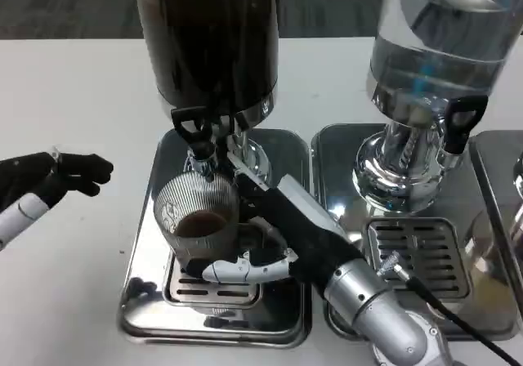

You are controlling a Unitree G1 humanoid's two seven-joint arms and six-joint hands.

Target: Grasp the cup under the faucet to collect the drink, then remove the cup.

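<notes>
While the cup sits under the faucet, positions read off the dark dispenser:

Landmark: dark dispenser (208, 43), tall tank of dark liquid standing at the back of a shiny drip tray (147, 243).
Faucet: black-handled faucet (196, 137), at the dispenser's front base.
Cup: ribbed clear cup (196, 211) directly below the faucet, upright over the tray's grille, brown drink in its bottom.
Right hand: right hand (270, 247) in front of and right of the dispenser, fingers wrapped around the cup's lower wall, holding it.
Left hand: left hand (53, 178) far left of the dispenser, over the white table (73, 96); fingers curled inward, holding nothing.
Neighbour: clear-water dispenser (433, 72), right of the dark one.
</notes>
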